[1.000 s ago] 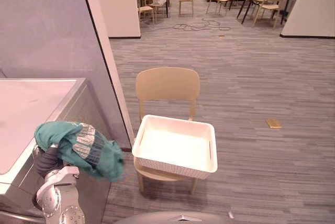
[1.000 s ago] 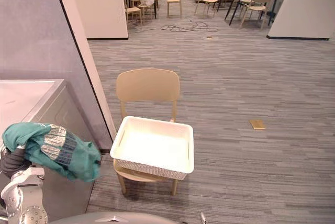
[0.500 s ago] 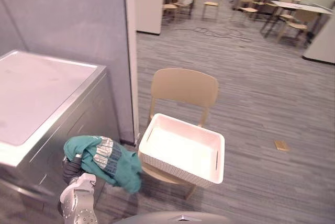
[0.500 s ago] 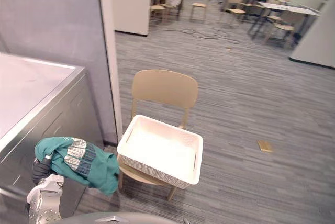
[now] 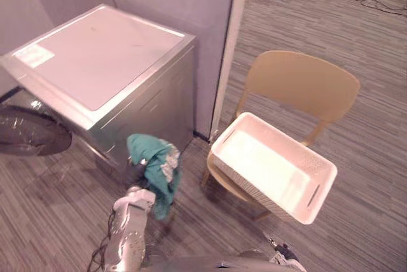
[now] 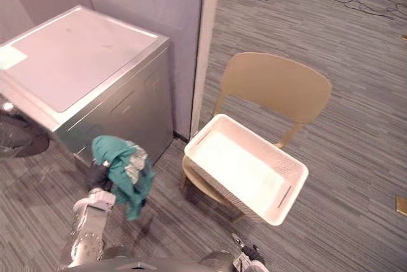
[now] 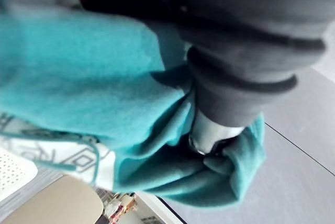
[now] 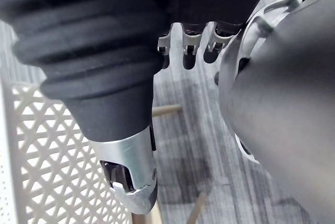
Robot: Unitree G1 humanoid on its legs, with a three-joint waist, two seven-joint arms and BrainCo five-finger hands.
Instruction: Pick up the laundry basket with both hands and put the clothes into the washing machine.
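Your left hand [image 7: 212,130] is clenched round the teal garment [image 5: 154,161], which bunches over it and hangs down. You hold it low in front of the washing machine [image 5: 102,56], off the machine's right front corner and apart from its silver face. The machine's round dark door [image 5: 32,133] stands open at its left front. The white laundry basket [image 6: 245,169] sits to the right of the washing machine, on the seat of a beige chair [image 6: 275,89]. Your right hand [image 8: 128,166] is on that same side of the machine, close by the basket's lattice wall; it is spread open.
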